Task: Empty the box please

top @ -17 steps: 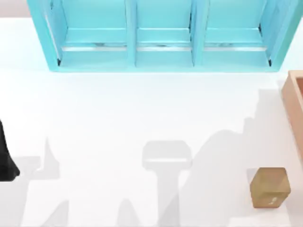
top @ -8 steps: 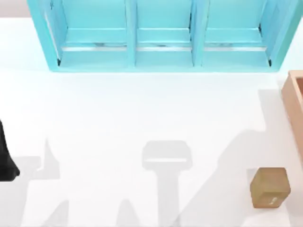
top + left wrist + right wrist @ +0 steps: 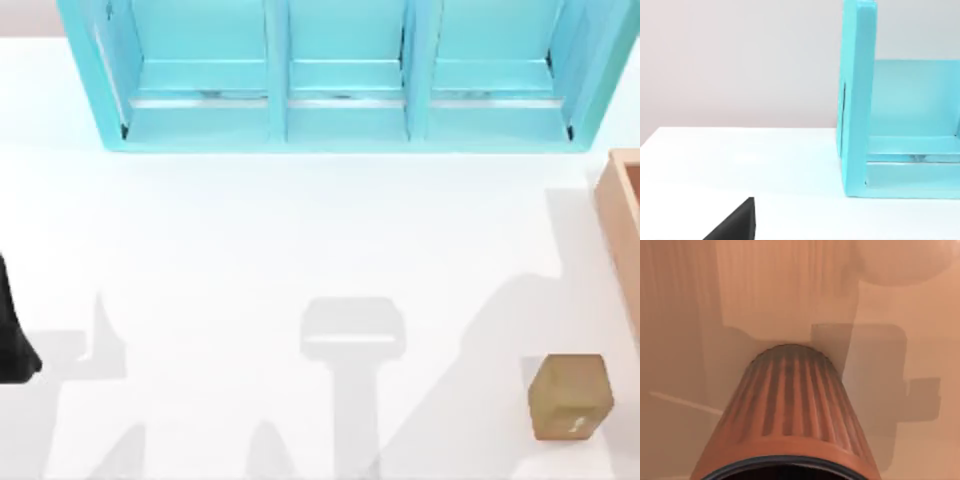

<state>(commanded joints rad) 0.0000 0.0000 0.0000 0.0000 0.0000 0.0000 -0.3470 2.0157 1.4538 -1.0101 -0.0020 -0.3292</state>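
Note:
The box [image 3: 622, 222] is light brown with thick walls and is cut off by the top view's right edge. In the right wrist view I look straight down at the box's wood-coloured floor [image 3: 685, 315] from close range. An orange-brown ribbed cup [image 3: 790, 405] with a dark opening stands or lies on that floor, just under the camera. Shadows of the arm fall on the floor around the cup. My left arm [image 3: 12, 345] is parked at the table's left edge, and a dark part of it [image 3: 735, 225] shows in the left wrist view.
A big turquoise shelf unit [image 3: 340, 75] with three bays spans the back of the table; its side wall [image 3: 857, 100] is seen from the left wrist. A small tan cube [image 3: 570, 397] with a white mark sits at the front right, beside the box.
The right arm's shadow on the table near the box has shifted towards the right. The cube, the box and the left arm have not moved.

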